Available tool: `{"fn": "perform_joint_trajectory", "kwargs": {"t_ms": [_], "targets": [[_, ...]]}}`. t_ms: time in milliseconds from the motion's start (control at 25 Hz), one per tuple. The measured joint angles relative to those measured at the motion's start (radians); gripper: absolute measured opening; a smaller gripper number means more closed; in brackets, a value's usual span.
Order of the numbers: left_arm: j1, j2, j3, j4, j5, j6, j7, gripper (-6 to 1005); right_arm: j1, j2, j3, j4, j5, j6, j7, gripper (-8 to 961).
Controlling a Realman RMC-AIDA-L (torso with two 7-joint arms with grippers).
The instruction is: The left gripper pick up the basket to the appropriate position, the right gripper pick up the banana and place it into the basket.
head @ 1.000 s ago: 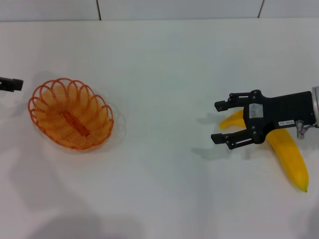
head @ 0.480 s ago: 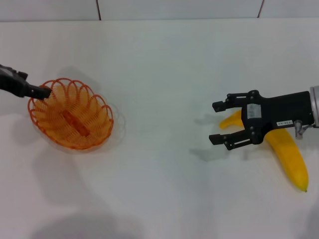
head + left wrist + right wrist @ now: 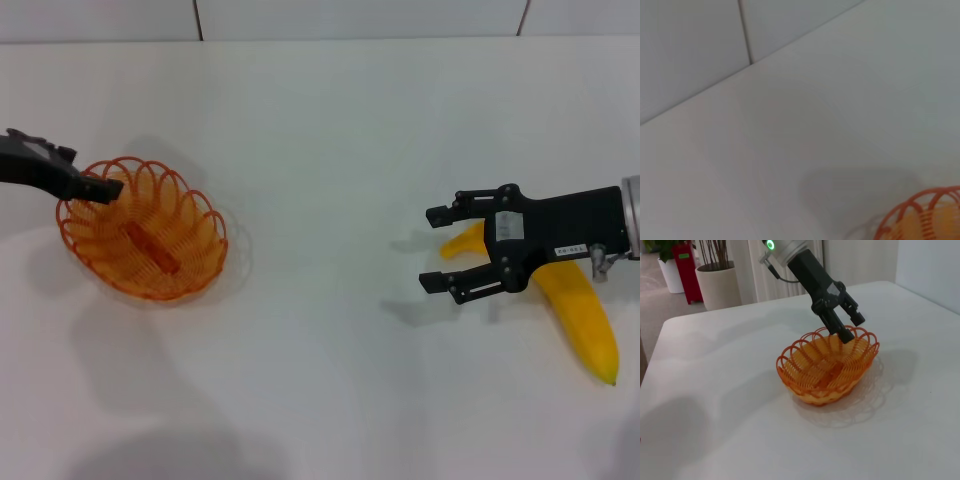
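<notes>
Two hands are over the white tabletop (image 3: 330, 180), and the basket (image 3: 143, 228) serves as the landmark. That orange wire basket sits upright on the tabletop, its scalloped rim facing up. The left hand (image 3: 100, 190) reaches in from the basket's outer left side, its black fingertips at the rim on that end; in the right wrist view the left hand (image 3: 847, 325) points down over the rim with its two fingers parted, one finger dipping just inside the basket and the other outside, with nothing clamped. The left wrist view shows only a piece of the basket's rim (image 3: 920, 215).

Well apart from the basket, far to its right, the right hand (image 3: 437, 247) hovers with its fingers spread wide and nothing between them. The banana (image 3: 575, 305) lies flat on the tabletop beneath and behind that hand, farther still from the basket, its dark tip pointing away.
</notes>
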Motion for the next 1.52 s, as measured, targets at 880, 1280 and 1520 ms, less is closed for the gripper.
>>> {"fn": "perform_joint_trajectory", "kwargs": {"t_ms": [880,1280,1520], "targets": [[0.007,0.001,-0.009,-0.085,-0.064,-0.054,0.073,804,-0.002,0.001,0.0,0.001,0.0,0.007,0.025,886],[0.026,0.005,-0.012,-0.084,-0.111,-0.08,0.077,508,-0.006,-0.001,0.0,0.002,0.0,0.009,0.035,886],[0.025,0.005,-0.011,-0.084,-0.111,-0.08,0.077,390,-0.007,-0.002,0.0,0.002,0.0,0.009,0.037,887]]}}
